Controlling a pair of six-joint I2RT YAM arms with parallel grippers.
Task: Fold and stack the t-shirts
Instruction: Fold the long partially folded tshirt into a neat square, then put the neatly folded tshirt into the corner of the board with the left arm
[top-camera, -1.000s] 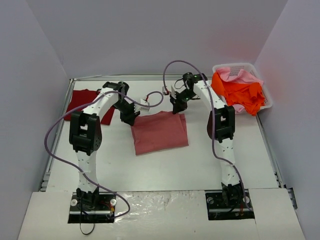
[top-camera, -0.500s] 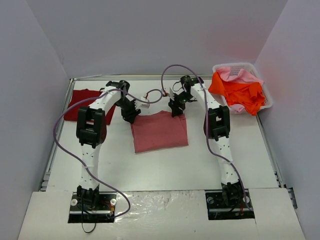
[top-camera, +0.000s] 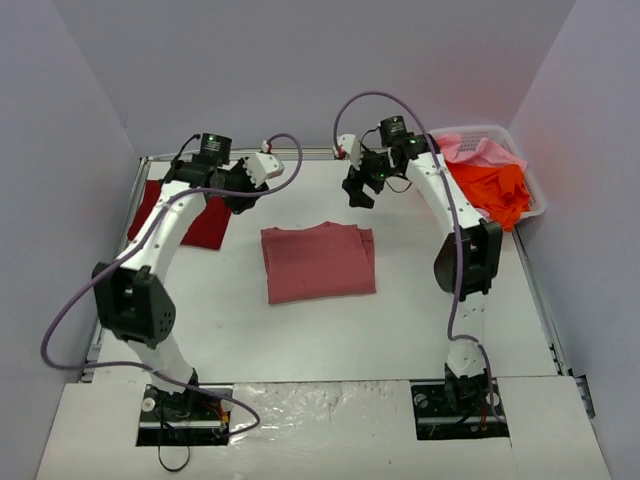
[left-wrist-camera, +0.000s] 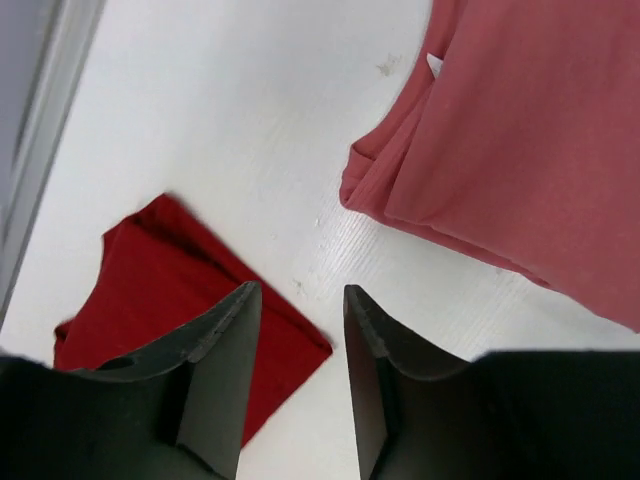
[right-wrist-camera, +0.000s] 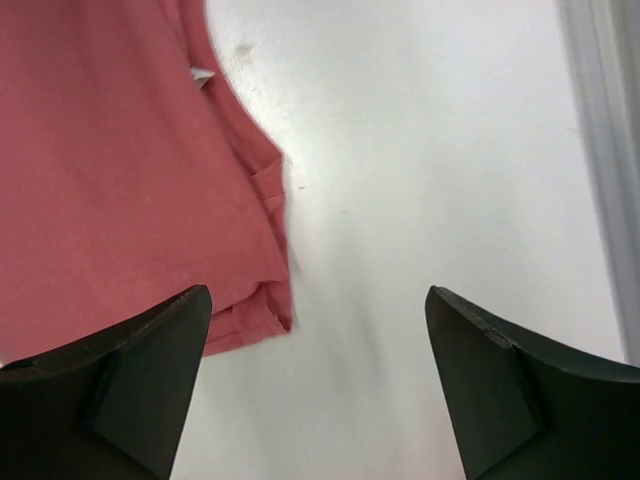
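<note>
Both grippers hang above the table and hold nothing. On the left gripper the fingers stand a little apart, with bare tabletop and the edge of the dark crimson t-shirt seen through the narrow gap. On the right gripper the fingers are spread wide.

Between the two arms lies the rose-red t-shirt, folded to a neat rectangle, flat on the table. To its left, well apart from it, lies the dark crimson t-shirt, also folded. At the far right the white basket holds an orange t-shirt and a light pink t-shirt, both crumpled.

I judge the cloth to be light, soft and limp. It has no stiffness, so it will sag, and the fold may open if only the top layer is caught. It probably slides easily on the smooth table.

In my opinion the best hold is at the two far corners of the rose-red t-shirt, one for each arm. There the wrist views show the layers lying together. The fingers should go down until they reach the table and pinch all layers together.
</note>
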